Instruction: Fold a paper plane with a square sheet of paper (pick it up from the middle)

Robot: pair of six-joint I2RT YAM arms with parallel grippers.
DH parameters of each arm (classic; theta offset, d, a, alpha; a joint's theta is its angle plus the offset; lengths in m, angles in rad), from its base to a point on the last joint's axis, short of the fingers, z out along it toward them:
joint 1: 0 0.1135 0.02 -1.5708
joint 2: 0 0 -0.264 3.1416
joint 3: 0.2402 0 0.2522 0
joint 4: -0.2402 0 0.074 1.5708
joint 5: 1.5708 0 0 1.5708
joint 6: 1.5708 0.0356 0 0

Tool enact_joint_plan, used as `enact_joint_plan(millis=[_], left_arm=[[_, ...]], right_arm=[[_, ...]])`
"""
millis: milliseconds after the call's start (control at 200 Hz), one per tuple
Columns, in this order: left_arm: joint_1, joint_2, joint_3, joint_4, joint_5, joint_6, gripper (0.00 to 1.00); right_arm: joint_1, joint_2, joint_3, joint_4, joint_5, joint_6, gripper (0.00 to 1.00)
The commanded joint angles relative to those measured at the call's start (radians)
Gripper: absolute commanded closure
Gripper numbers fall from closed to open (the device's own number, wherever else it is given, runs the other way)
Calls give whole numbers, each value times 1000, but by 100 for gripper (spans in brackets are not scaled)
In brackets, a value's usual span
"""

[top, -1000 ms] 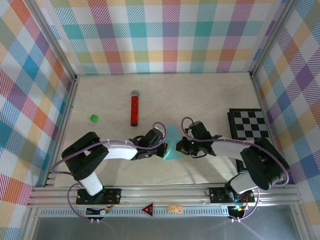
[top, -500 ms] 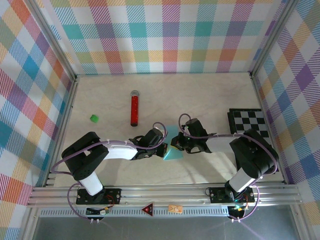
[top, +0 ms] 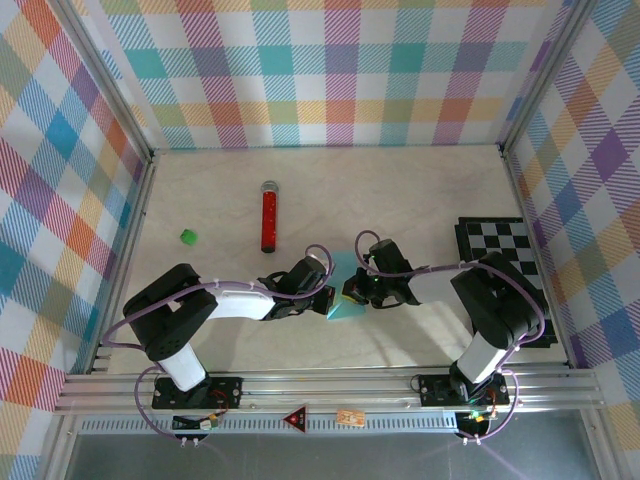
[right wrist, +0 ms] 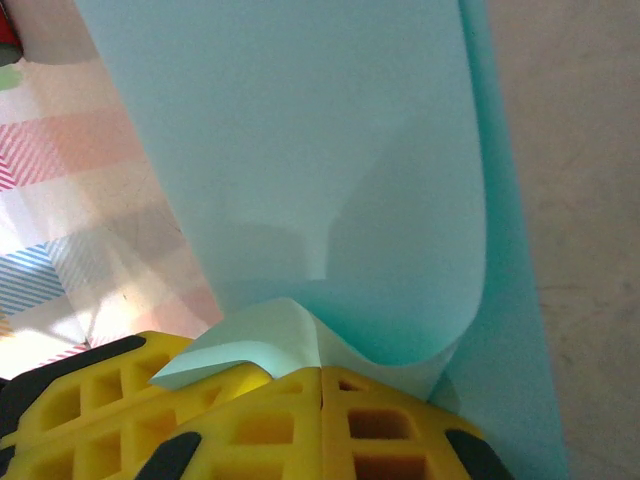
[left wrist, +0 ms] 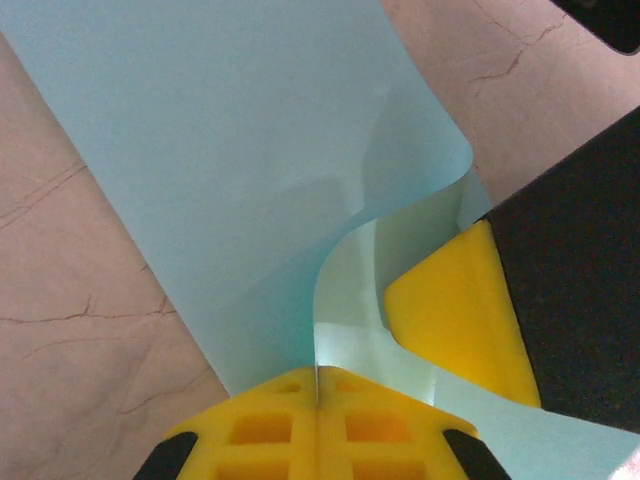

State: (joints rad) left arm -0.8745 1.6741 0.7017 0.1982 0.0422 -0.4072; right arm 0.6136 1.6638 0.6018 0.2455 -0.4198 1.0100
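Tightly, left tool (left wrist: 318, 388) and right tool (right wrist: 320, 385) clamp the paper sheet (left wrist: 240, 150).

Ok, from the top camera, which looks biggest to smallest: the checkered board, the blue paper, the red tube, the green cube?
1. checkered board
2. square sheet of paper, though partly hidden
3. red tube
4. green cube

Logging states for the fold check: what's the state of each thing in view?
paper: curled into a bend, pinched by both grippers
left gripper: jaws shut on paper
right gripper: jaws shut on paper
red tube: lying on its side, free
green cube: resting, free
board: lying flat, free
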Motion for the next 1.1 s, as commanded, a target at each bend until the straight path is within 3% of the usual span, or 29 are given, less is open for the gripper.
enact_joint_plan(millis=[0,265,580,915,1095], left_arm=[[12,2,-40,-76,-19,-4,97],[11,4,-36,-83,-21,0,97],[12,-1,-39,-88,-22,1,97],[11,-4,-42,-93,-28,7,97],[12,-4,-40,-92,-28,6,97]], right_arm=[[-8,-5,-21,-28,4,-16,98],[-44,-86,29,-74,6,-53,97],[-90,15,-3,-76,46,-20,99],[-122,-74,59,-126,20,-42,99],[-123,-24,97,-152,3,-53,100]])
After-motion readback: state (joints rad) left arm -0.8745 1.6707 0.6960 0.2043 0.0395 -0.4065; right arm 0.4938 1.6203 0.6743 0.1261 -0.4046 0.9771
